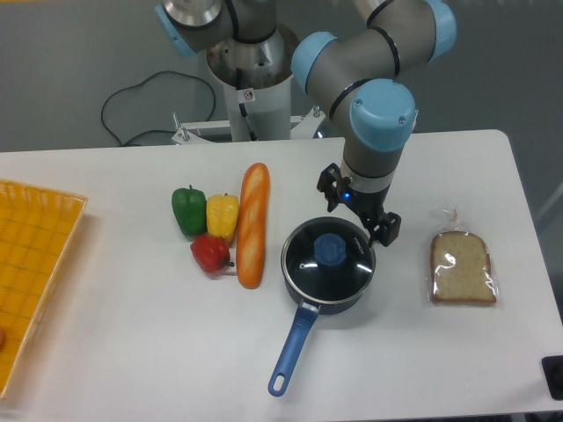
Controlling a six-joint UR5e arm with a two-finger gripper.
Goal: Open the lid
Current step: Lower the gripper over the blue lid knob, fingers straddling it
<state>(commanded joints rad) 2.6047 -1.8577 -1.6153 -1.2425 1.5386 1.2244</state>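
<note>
The lid [327,261], dark glass with a metal rim and a blue knob [330,248] at its centre, sits on the blue saucepan [303,318], whose long handle points toward the front left. My gripper [359,211] hangs open just behind and slightly right of the lid's far edge, fingers spread, with nothing between them. One fingertip [388,229] overlaps the lid's rim in the view; whether it touches, I cannot tell.
A baguette [252,222] lies left of the pan, with green [188,209], yellow [222,215] and red [211,253] peppers beside it. Bagged bread [462,267] lies to the right. An orange basket [31,264] stands at the left edge.
</note>
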